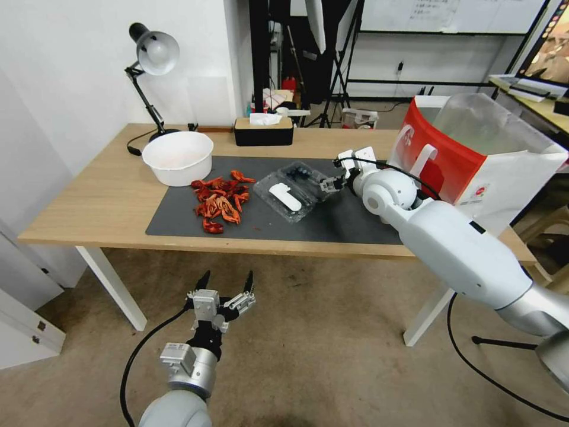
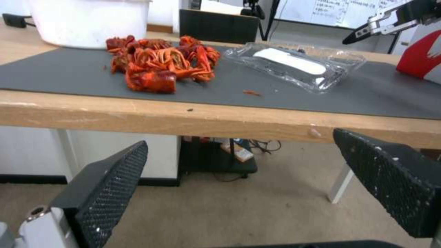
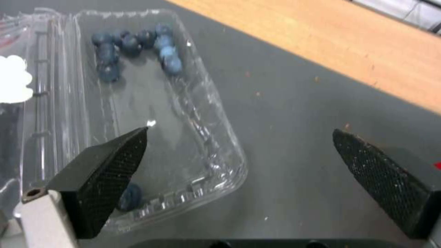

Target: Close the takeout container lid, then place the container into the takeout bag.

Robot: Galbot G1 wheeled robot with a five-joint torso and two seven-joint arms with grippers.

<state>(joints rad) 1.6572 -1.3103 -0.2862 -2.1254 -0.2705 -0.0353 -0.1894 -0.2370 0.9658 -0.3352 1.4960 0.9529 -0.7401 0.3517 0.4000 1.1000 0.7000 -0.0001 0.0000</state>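
The clear takeout container (image 1: 291,191) lies open and flat on the grey mat (image 1: 178,219). One half holds a white oblong piece (image 1: 285,197), the other dark berries (image 3: 133,44); I cannot tell which half is the lid. My right gripper (image 1: 326,184) is open and low over the mat at the berry half's outer edge (image 3: 241,131), one finger (image 3: 105,172) over that half and the other over bare mat. The red-and-white takeout bag (image 1: 468,160) stands open at the table's right end. My left gripper (image 1: 228,276) is open in front of the table's front edge (image 2: 239,137).
A pile of red crayfish shells (image 1: 220,200) lies on the mat left of the container. Behind it stands a white bowl (image 1: 178,157), with a black tissue box (image 1: 263,131) and a desk lamp (image 1: 151,59) along the back.
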